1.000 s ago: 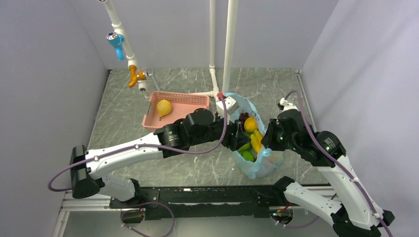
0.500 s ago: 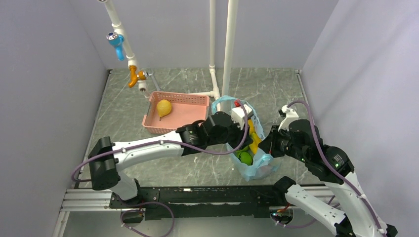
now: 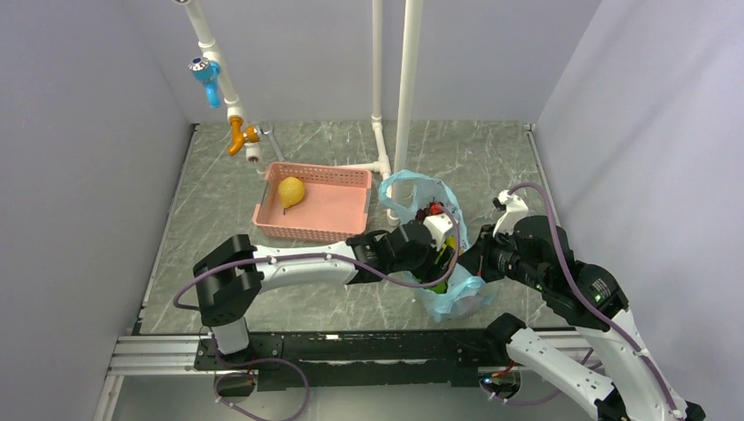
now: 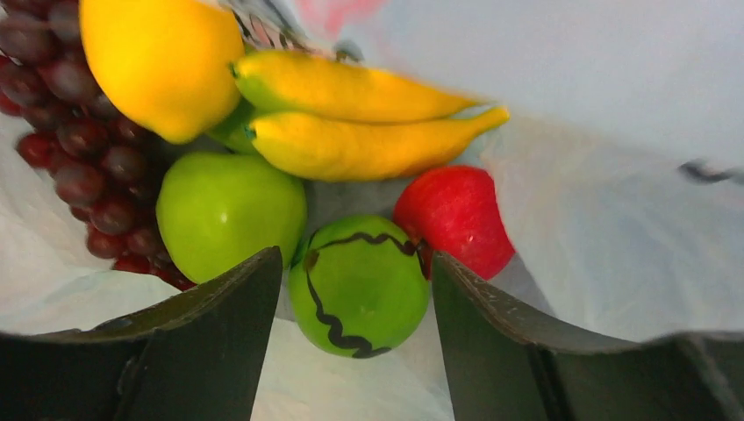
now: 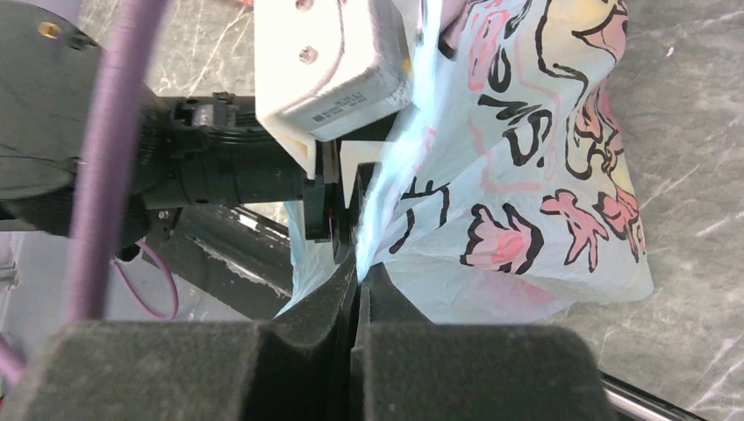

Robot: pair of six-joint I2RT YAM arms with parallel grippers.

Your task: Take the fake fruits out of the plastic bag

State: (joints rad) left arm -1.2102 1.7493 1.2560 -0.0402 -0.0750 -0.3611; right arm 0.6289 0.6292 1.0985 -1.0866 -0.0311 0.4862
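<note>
The light-blue plastic bag (image 3: 460,294) stands right of centre, its mouth up. My left gripper (image 4: 355,254) is open and inside the bag, its fingers either side of the striped green watermelon (image 4: 360,285) without closing on it. Around it lie a green apple (image 4: 228,215), a red apple (image 4: 456,219), yellow bananas (image 4: 351,123), a yellow-orange round fruit (image 4: 162,57) and dark grapes (image 4: 79,140). My right gripper (image 5: 358,267) is shut on the bag's rim (image 5: 526,175), at the bag's right side (image 3: 478,260). A yellow pear (image 3: 290,190) lies in the pink basket.
The pink lattice basket (image 3: 316,231) sits left of the bag. White upright pipes (image 3: 406,88) stand just behind the bag, and a pipe with a blue and orange fitting (image 3: 230,114) is at the back left. Grey walls close in both sides.
My left wrist has swung right and down into the bag's mouth, hiding most of the fruits from above. The right gripper has closed on the rim and shifted slightly.
</note>
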